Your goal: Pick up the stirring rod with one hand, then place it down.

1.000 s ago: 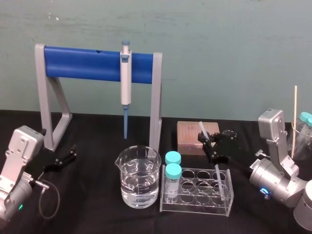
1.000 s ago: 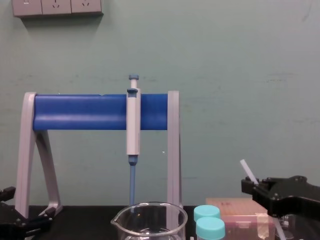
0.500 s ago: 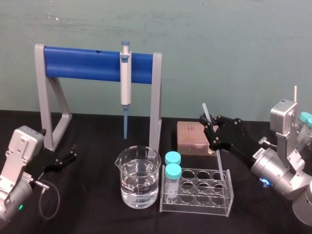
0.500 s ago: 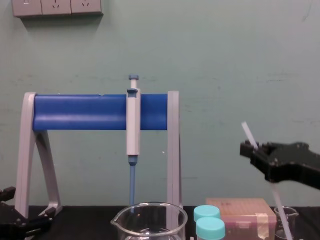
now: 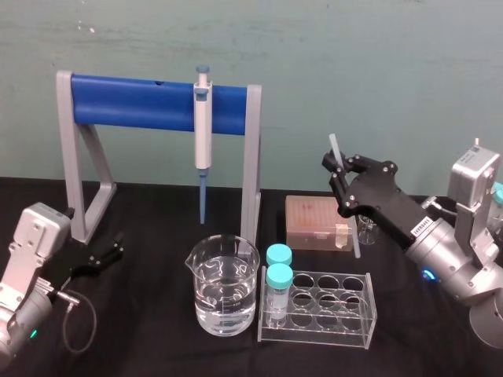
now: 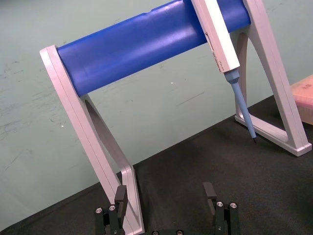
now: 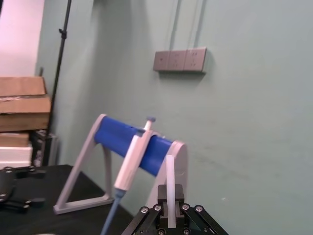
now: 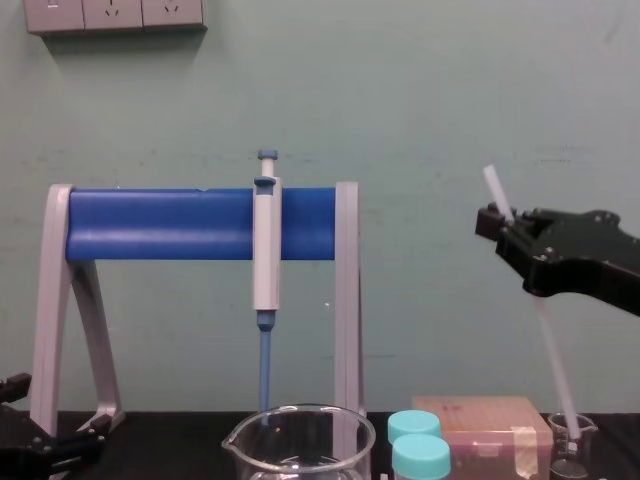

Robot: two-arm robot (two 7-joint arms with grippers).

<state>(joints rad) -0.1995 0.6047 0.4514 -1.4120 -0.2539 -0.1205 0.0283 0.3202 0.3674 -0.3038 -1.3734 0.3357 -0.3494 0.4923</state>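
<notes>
The stirring rod (image 5: 334,151) is a thin whitish stick, tilted slightly, held in the air right of the pipette stand. My right gripper (image 5: 339,184) is shut on its upper part, with a short end sticking out above the fingers. In the chest view the rod (image 8: 551,352) slants down from the right gripper (image 8: 503,225) to a point in front of a small beaker (image 8: 573,440). The right wrist view shows the rod (image 7: 170,181) clamped between the fingers (image 7: 171,209). My left gripper (image 6: 165,193) rests open and empty low at the left, near the stand's foot (image 5: 114,250).
A grey and blue stand (image 5: 157,102) holds a pipette (image 5: 203,129). In front stand a large beaker of water (image 5: 224,287) and a clear tube rack (image 5: 318,306) with two capped vials. A brown box (image 5: 318,221) lies behind the rack. Bottles stand far right (image 5: 493,196).
My right gripper has risen with the stirring rod and drawn it up, so its lower end now hangs in the air in front of the small beaker. The left arm has not moved.
</notes>
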